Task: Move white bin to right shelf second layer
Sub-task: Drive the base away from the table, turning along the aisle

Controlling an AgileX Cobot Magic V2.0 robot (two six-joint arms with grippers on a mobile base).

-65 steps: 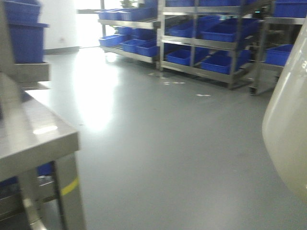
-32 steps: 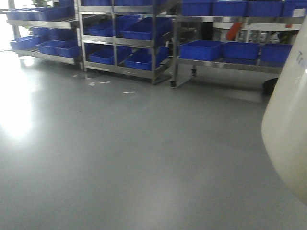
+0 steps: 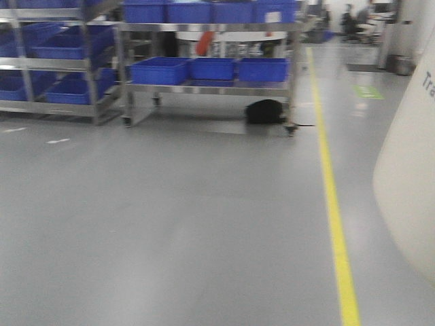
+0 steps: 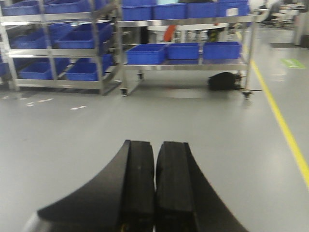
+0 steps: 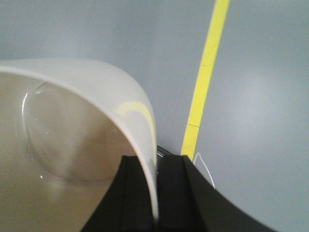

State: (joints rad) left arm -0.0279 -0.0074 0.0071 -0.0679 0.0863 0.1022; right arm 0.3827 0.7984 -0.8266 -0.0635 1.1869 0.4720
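White bin (image 3: 408, 170) just beside yellow floor line (image 3: 332, 197), lifted off grey floor (image 3: 170, 224), right gripper (image 5: 155, 193) clamped on its rim, left gripper (image 4: 155, 179) pressed together, left of that line

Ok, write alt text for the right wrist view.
The right gripper is shut on the rim of the white bin, one finger inside and one outside, above a grey floor. A yellow floor line runs past on the right.
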